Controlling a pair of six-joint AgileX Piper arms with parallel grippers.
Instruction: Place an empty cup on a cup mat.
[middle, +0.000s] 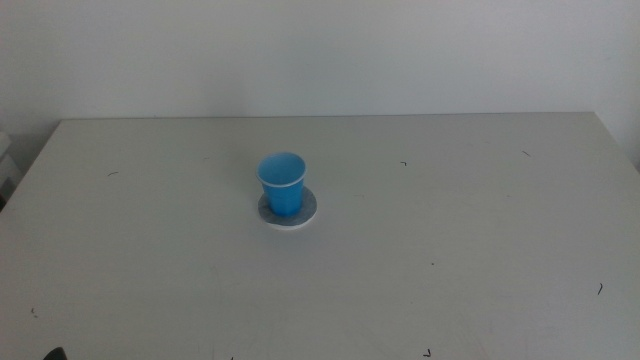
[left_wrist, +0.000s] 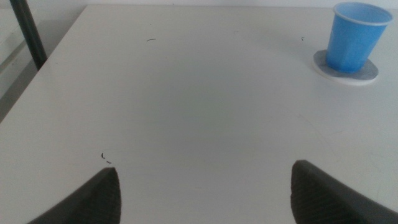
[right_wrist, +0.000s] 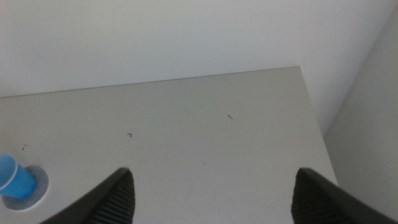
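Bare lab: plain white table (middle: 450, 260) against blank wall (middle: 320, 50).

Cup (middle: 282, 183): small, bright blue plastic, tapered toward the base, pale whitish rim, no handle. Upright, mouth up; interior looks empty in the middle view. Sits just left of centre of that frame, slightly above the midline.

Cup mat (middle: 306, 212): flat round disc, mottled grey with thin white edge, a little wider than the cup. Lies flat on the table directly under the cup, touching its base. The cup stands near the mat's centre; more bare mat shows at its right and lower side.

Left wrist view: cup (left_wrist: 354, 37) on mat (left_wrist: 367, 73), upper right of frame.

Right wrist view: cup (right_wrist: 13, 178) on mat (right_wrist: 38, 180), lower left of frame, cut by the edge.
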